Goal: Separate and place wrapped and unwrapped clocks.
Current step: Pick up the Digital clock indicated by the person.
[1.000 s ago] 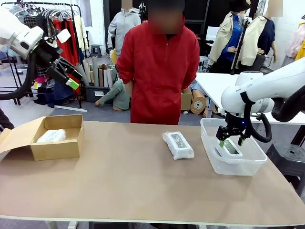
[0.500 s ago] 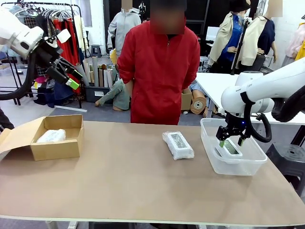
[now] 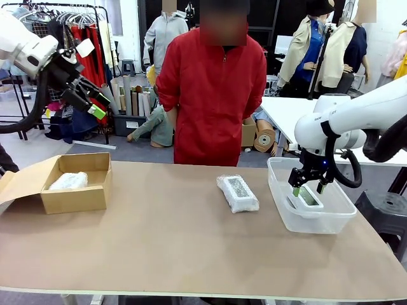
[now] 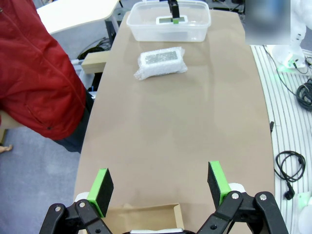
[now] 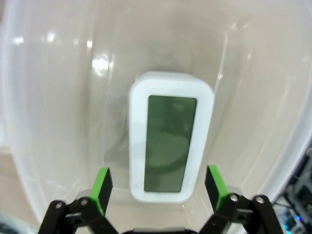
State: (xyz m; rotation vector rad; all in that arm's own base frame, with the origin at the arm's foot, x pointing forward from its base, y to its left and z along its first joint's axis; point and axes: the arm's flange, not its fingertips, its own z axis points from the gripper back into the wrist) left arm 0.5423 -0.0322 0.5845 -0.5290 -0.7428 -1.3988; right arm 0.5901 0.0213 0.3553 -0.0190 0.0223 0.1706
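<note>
- risk: right gripper [image 3: 306,189] sits low inside bin [image 3: 276,190], near its walls; a sideways exit would likely knock or drag the light bin; it should lift straight up
- risk: its jaws straddle white clock [image 5: 170,141]; a tilted rise could clip the clock and flip it
- risk: wrapped clock [image 3: 237,192] lies mid-table, apart from both bin and box [image 3: 76,200]; the crinkly wrap looks slippery; a shallow pinch may catch wrap alone and drop it on the way
- risk: both arms heading for the middle could clash; person stands close at far edge of table [image 3: 159,248]
- right gripper: jaws wide, one each side of the clock's near end; holds nothing; looks clear of the clock, though the wrist view can't confirm it
- white clock: flat on bin floor, screen up
- left gripper [image 3: 98,103]: high above the box end, jaws wide, empty, touching nothing
- boxed bundle [image 3: 67,181]: lies inside box at table's left end
</note>
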